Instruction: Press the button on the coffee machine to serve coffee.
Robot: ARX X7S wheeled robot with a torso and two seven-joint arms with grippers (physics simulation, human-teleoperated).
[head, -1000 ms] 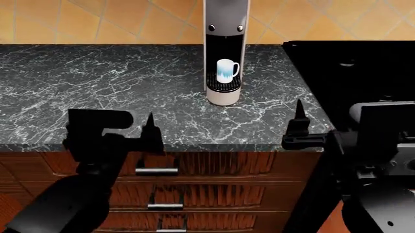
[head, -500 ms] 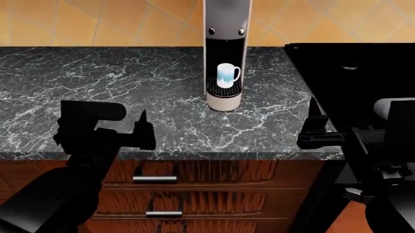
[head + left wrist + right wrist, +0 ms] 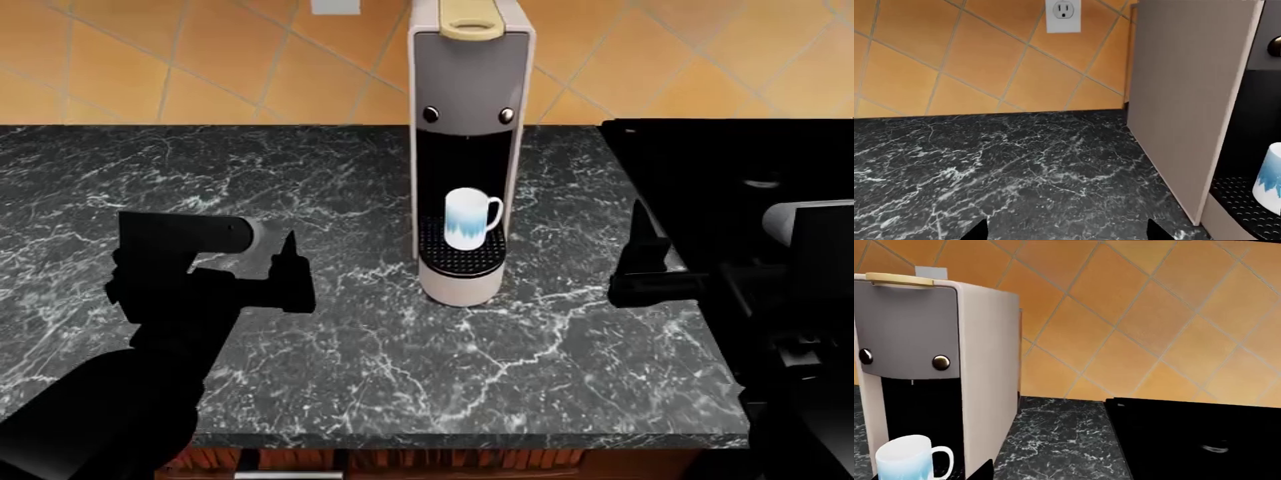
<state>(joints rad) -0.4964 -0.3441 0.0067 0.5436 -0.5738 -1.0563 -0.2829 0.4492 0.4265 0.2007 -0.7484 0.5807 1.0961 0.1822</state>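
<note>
The coffee machine (image 3: 465, 150) stands upright at the back middle of the black marble counter (image 3: 267, 190). It has a beige lever (image 3: 467, 25) on top, two round dark buttons (image 3: 431, 114) on its grey face, and a white-and-blue mug (image 3: 470, 218) on its black drip grille (image 3: 461, 258). My left gripper (image 3: 288, 262) is open and empty, low over the counter to the machine's left. My right gripper (image 3: 641, 250) is open and empty to its right, level with the mug. The right wrist view shows the machine's front (image 3: 914, 330) and buttons (image 3: 941, 362). The left wrist view shows its side (image 3: 1187, 100).
A black stove (image 3: 721, 180) fills the counter's right side, under my right arm; it also shows in the right wrist view (image 3: 1201, 440). Orange tiled wall (image 3: 200, 60) behind, with a wall outlet (image 3: 1063, 12). The counter's front edge (image 3: 467, 440) is near the head view's bottom.
The head view has shifted forward: the machine looks larger and shows its top lever, and the drawers have mostly dropped out of view. Both grippers now sit further in over the counter.
</note>
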